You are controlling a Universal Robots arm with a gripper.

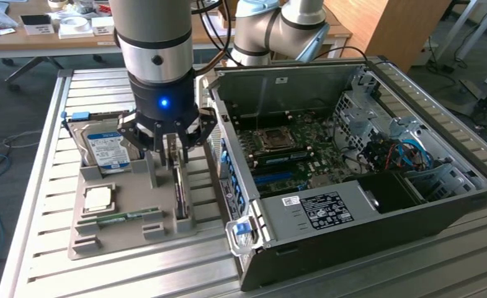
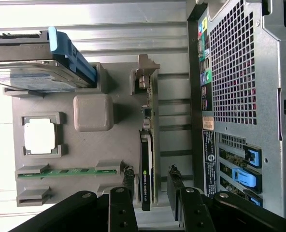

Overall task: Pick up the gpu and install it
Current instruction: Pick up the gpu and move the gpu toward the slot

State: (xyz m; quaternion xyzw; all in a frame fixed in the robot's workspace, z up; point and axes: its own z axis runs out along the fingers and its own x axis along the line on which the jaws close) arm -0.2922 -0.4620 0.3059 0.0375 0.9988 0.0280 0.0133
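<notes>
Two fingers of my gripper stand apart, straddling the gpu, which stands on edge in the grey tray. Wrist view: gap on either side of the card. Exterior view: open computer case at three o'clock of the tray.

even daylight, with glare on the table.
</notes>
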